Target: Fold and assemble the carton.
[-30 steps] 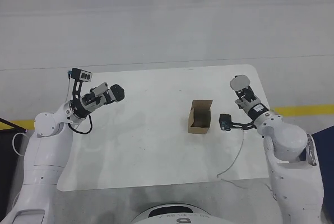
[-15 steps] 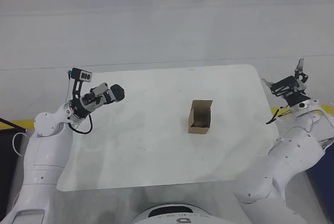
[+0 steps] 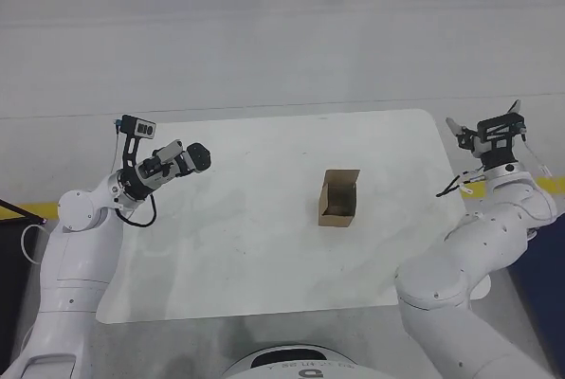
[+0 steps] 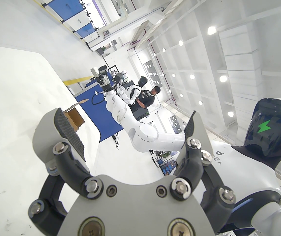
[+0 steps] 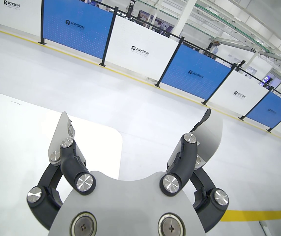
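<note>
Carton [image 3: 339,198] [image 4: 74,119]: brown cardboard, standing upright and open-topped on the white desk [image 3: 254,265], right of centre, with nothing touching it. Far left: left jaws hang above the far left part of the desk, spread wide, nothing between the ribbed fingers [image 4: 67,136]. In the left wrist view they face across the desk toward the carton and are well apart from it. Centre-right: one flap [image 3: 342,175] stands up at the carton's far edge. Far right: right jaws sit off the desk, just past its far right corner, over the grey floor [image 5: 155,114] near a yellow floor line [image 5: 253,214]. They are spread wide and hold nothing, and their fingers [image 5: 65,133] point out toward blue and white fence panels [image 5: 140,47].
</note>
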`<state>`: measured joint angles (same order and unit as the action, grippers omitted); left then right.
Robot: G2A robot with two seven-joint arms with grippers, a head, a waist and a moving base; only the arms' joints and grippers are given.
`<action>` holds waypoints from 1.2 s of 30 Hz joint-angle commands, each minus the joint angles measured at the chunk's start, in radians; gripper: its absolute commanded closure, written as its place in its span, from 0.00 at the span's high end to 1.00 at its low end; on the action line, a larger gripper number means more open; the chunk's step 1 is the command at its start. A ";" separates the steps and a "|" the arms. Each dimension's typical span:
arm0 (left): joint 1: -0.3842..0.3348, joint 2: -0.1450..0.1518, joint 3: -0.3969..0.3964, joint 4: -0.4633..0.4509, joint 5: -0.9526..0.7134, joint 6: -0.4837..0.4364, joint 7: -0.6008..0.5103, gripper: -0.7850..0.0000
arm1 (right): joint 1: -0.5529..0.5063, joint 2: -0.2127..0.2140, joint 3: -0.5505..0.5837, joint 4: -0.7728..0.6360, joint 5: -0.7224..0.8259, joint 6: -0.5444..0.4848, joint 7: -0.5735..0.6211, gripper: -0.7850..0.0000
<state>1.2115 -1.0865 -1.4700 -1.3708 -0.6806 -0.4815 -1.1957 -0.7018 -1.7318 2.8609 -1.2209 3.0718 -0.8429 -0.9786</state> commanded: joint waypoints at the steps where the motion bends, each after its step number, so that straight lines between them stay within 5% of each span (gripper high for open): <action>1: 0.000 0.000 0.000 0.000 0.000 0.000 0.000 1.00 | 0.001 0.000 0.001 0.000 0.000 0.000 0.000 1.00; 5: 0.000 0.000 0.000 0.000 0.000 0.000 0.000 1.00 | -0.005 0.000 -0.003 0.011 -0.004 -0.007 0.012 1.00; 10: 0.000 0.000 0.000 0.000 0.000 0.000 0.000 1.00 | 0.074 0.021 0.029 0.067 0.000 -0.169 0.170 1.00; 17: 0.000 0.000 0.000 0.000 0.000 0.000 0.000 1.00 | 0.125 0.117 0.069 0.304 0.000 -0.169 0.171 1.00; 36: 0.000 0.000 0.000 0.000 0.000 0.000 0.000 1.00 | 0.125 0.117 0.069 0.304 0.000 -0.169 0.171 1.00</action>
<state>1.2115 -1.0865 -1.4700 -1.3708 -0.6806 -0.4815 -1.1957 -0.5765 -1.6153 2.9302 -0.9179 3.0716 -1.0123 -0.8078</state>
